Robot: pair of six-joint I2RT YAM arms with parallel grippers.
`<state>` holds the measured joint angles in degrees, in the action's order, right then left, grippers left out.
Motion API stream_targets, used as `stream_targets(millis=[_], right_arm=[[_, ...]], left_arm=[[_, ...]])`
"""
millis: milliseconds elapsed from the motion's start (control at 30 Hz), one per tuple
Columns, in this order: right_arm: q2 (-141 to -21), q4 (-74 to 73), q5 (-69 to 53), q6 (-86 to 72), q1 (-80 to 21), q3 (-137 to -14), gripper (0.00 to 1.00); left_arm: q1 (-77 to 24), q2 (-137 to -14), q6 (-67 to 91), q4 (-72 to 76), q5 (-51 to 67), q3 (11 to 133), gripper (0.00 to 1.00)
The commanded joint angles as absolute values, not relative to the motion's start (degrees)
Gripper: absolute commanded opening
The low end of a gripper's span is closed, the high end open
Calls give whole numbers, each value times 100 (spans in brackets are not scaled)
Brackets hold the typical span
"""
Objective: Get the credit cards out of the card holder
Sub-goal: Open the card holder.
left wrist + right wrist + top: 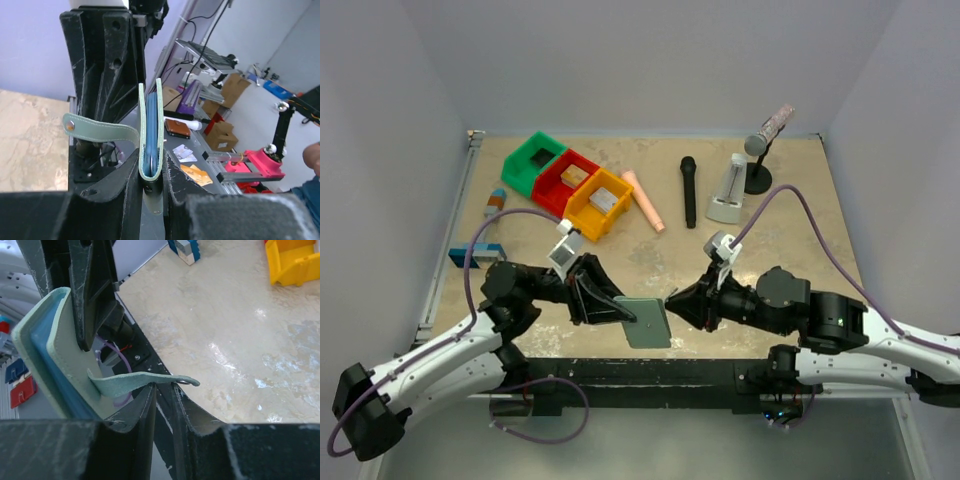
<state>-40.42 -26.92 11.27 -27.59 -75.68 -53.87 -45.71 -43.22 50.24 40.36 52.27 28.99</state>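
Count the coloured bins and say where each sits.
3, in a diagonal row at the far left: the green bin farthest back, the red bin in the middle, the yellow bin at the near end. None looks hidden.

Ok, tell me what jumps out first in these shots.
The left gripper and right gripper meet nose to nose at the near middle of the table, the pale teal card holder between them: the left is clamped on its folded end, the right sits at its loose snap strap. Behind them on the left, a row of green, red and yellow bins is the brightest colour.
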Motion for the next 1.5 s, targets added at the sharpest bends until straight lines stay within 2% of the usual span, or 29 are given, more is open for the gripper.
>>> stream_targets(millis=[0,67,200,333,467,600,967,1467], right_arm=[[-4122,-2355,616,-2742,-7550,-5598,25],[-4078,-2373,606,-2751,-7550,-5608,28],[-3579,-2329,966,-2734,-7550,-5458,36],[-3086,-2224,1239,-2602,-7550,-5379,54],[-2935,-2039,1161,-2462,-7550,-5457,66],[-3365,-2548,801,-2259,-7567,-6037,69],[-3867,-2294,607,-2057,-7559,-6372,76],[-4377,-2399,396,-2180,-7559,-6460,76]], left_arm=[[-4351,-5078,6517,7289,5941,2883,0],[-4167,-5596,7457,8843,6064,2979,0],[-4052,-5845,7717,8912,6390,3348,0],[-4017,-5871,7725,8921,6521,3568,0],[-4008,-6012,7813,8912,6697,3735,0],[-4008,-6073,7796,8912,6715,3779,0],[-3973,-6135,7796,8921,6785,3727,0],[-3973,-6047,7822,8912,6706,3841,0]])
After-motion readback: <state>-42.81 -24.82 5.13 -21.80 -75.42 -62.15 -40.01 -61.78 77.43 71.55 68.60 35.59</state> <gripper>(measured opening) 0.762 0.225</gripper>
